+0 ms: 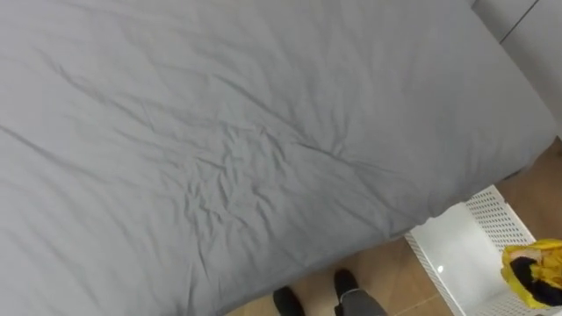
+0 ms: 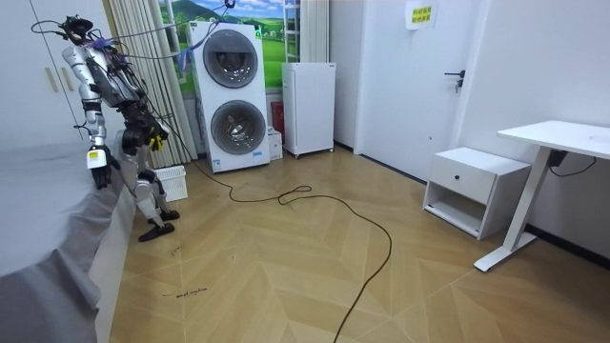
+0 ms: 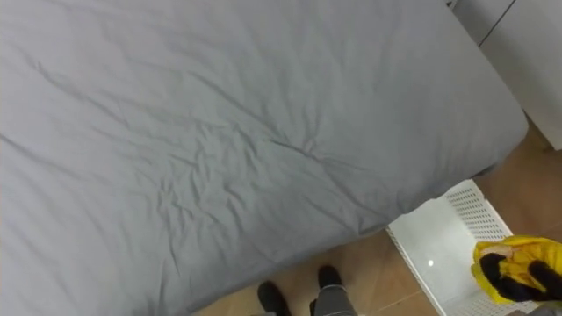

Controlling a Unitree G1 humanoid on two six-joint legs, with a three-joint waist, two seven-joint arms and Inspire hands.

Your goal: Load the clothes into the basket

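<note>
One yellow garment (image 3: 537, 251) clenched in right hand (image 3: 511, 274) over one white basket (image 3: 426, 250). Left hand (image 2: 96, 158): state unreadable. One grey bed (image 3: 219, 132), wood floor (image 2: 286, 267).

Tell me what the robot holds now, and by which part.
The right hand holds a yellow garment over the white basket; its fingers curl round a bunched fold; which part cannot be told.

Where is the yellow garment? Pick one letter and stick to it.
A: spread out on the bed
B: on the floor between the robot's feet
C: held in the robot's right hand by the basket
C: the right hand has its dark fingers curled round the garment, beside the white basket.
</note>
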